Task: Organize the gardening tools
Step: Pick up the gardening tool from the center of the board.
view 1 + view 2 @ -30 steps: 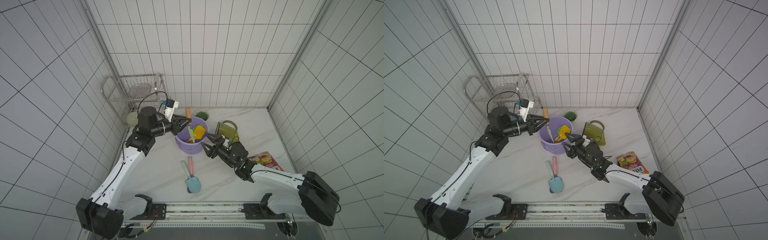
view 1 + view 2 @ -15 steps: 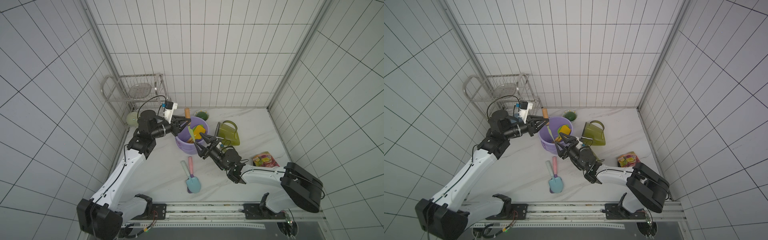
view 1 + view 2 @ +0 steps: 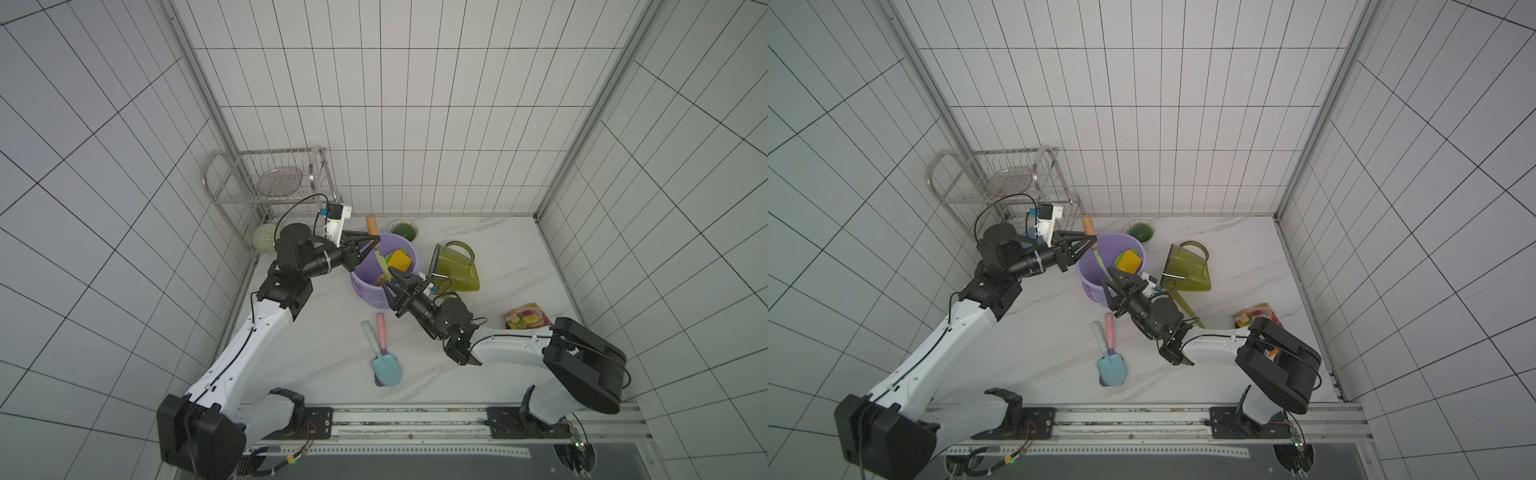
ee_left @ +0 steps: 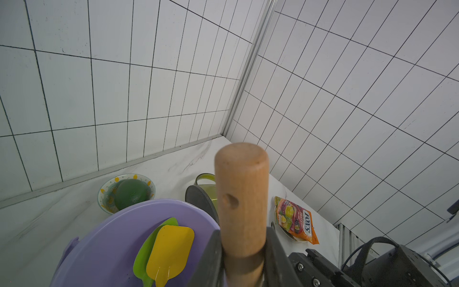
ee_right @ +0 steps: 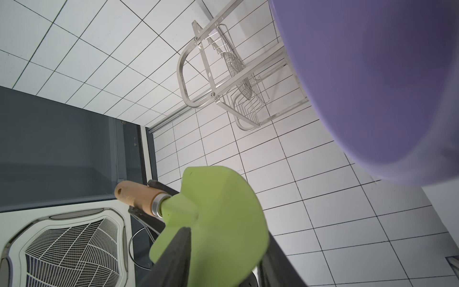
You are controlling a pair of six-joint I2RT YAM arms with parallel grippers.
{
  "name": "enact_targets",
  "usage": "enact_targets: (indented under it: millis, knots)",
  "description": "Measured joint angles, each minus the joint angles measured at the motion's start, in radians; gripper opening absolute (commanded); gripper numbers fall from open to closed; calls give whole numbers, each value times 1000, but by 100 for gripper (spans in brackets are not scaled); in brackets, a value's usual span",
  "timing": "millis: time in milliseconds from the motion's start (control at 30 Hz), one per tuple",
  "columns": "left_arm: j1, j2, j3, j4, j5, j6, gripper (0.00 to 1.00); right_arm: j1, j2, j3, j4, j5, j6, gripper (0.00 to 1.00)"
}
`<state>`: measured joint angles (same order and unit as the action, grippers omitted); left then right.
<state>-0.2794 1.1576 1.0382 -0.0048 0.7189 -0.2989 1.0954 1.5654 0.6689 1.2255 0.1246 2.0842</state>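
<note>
Mid-air: left gripper (image 3: 374, 245) jaws clamped on green shovel (image 5: 211, 211) handle; right gripper (image 3: 388, 276) jaws flank blade, pinch unclear. Risk: opposed pulls flex blade, shovel slips.

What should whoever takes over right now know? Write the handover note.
Left tool: shut on the wooden handle of the green shovel, over the lilac bucket.
Right tool: jaws around that shovel's blade; grip unclear.
Done: yellow shovel and second green shovel are in the bucket.
Left: held shovel; teal shovel and pink-handled shovel lying on the table; watering can beside the bucket.
</note>
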Motion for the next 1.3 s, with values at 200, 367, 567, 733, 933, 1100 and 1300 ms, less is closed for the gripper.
enact_targets:
  millis: [200, 367, 567, 733, 933, 1100, 1300]
  knots:
    - [7, -2, -7, 27, 3, 0, 6, -3, 16, 12, 14, 22, 0, 25]
    - [11, -11, -7, 40, 10, 5, 10, -6, 16, 12, 44, 57, 0, 15]
    - [11, -12, -7, 34, 15, 31, 23, -19, 16, 2, 66, 72, 0, 1]
    - [10, -12, -17, -18, 32, 84, 40, -53, -3, -45, 79, 63, 0, 0]
    - [7, -13, -29, -116, 40, 166, 53, -122, -69, -113, 59, 31, 0, 0]
    - [6, -24, -27, -240, 46, 285, 57, -246, -166, -126, -50, -62, -22, 0]
    - [6, -31, -1, -455, 61, 472, 57, -422, -380, -60, -441, -242, -192, 0]
